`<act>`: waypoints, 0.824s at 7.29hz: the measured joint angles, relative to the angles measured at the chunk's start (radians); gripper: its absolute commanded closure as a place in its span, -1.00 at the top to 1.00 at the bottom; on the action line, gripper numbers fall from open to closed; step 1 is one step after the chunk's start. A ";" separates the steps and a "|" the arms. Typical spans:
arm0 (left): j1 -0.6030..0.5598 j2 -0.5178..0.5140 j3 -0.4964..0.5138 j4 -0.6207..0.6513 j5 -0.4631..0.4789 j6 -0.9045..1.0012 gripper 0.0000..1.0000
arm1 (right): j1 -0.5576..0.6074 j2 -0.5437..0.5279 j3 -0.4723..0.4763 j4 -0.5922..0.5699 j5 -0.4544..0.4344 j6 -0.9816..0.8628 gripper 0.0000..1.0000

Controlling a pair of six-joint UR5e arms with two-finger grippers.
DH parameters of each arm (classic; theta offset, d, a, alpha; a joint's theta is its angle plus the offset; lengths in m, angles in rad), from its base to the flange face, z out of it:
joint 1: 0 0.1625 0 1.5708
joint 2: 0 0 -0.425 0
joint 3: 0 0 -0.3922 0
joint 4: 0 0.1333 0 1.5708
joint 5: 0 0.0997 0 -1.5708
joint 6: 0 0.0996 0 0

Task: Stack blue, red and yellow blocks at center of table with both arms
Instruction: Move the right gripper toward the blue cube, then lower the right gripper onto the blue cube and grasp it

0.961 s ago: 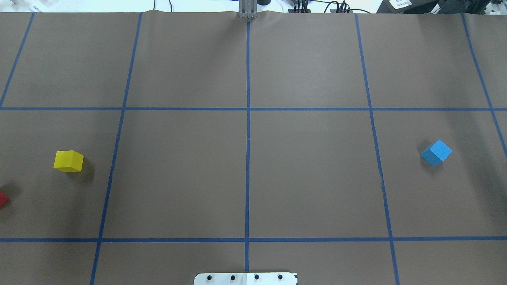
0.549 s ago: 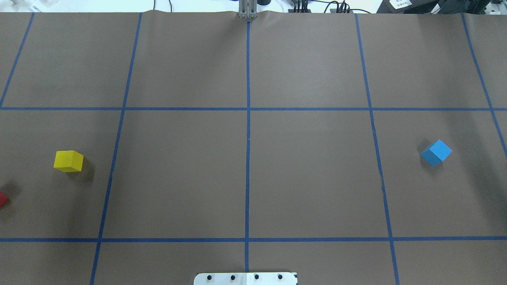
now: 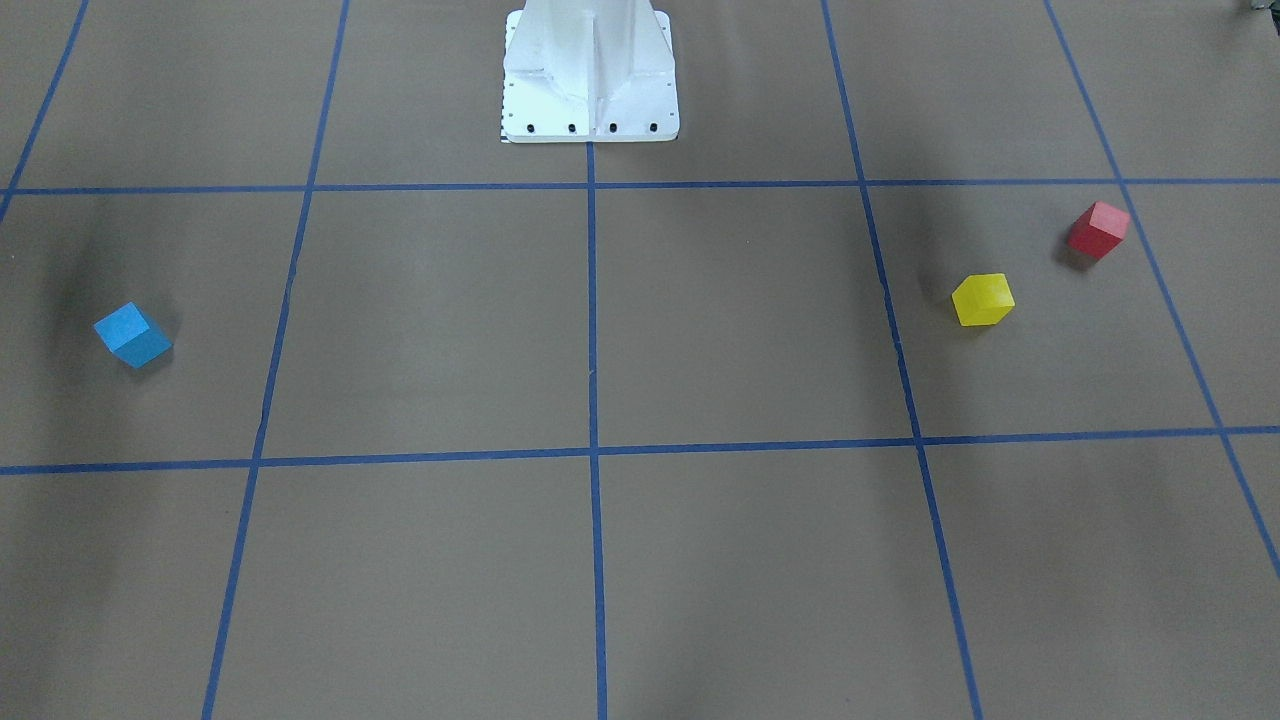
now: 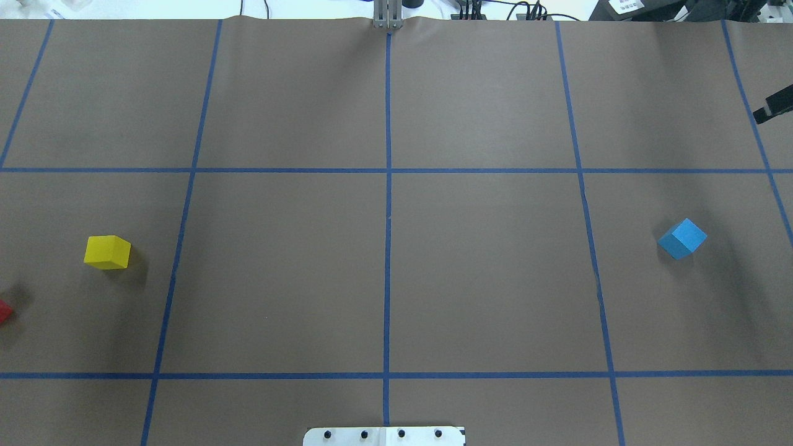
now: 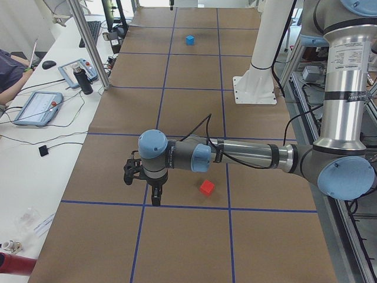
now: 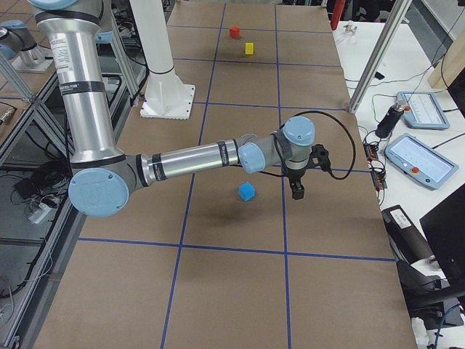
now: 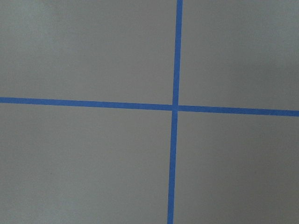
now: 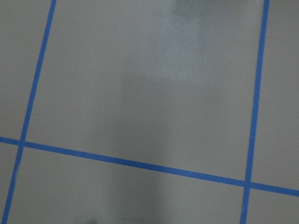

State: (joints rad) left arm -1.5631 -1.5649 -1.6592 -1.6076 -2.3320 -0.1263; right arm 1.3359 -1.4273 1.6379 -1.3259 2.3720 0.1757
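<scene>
The blue block (image 4: 681, 238) lies at the table's right side, at the left in the front view (image 3: 133, 334). The yellow block (image 4: 107, 252) lies at the left, the red block (image 4: 3, 311) at the overhead view's left edge, whole in the front view (image 3: 1097, 230). My left gripper (image 5: 154, 197) hangs over the table beside the red block (image 5: 207, 187); I cannot tell if it is open. My right gripper (image 6: 297, 193) hangs beside the blue block (image 6: 247, 191); a dark piece of it (image 4: 774, 105) shows in the overhead view, its state unclear. Both wrist views show only paper and tape.
Brown paper with a blue tape grid (image 4: 388, 217) covers the table. The white robot base (image 3: 590, 75) stands at the near middle edge. Aluminium posts (image 6: 378, 58) and tablets (image 6: 423, 158) stand on the operators' desk beyond the far edge.
A dark piece of the right gripper has come into the overhead view at its right edge. The three blocks have not moved.
</scene>
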 measured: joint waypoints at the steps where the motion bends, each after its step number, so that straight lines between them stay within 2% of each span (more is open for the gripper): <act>1: 0.000 -0.001 -0.001 0.000 0.000 0.000 1.00 | -0.060 -0.019 -0.007 0.100 0.000 0.012 0.99; 3: 0.000 -0.001 -0.001 0.000 0.000 0.000 1.00 | -0.160 -0.046 -0.005 0.170 0.002 0.039 0.98; 6: 0.000 -0.005 -0.002 0.000 0.000 -0.001 1.00 | -0.259 -0.106 0.003 0.179 -0.028 0.045 0.98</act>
State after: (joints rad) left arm -1.5631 -1.5697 -1.6611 -1.6076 -2.3317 -0.1271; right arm 1.0766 -1.5329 1.6405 -1.1472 2.3437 0.2207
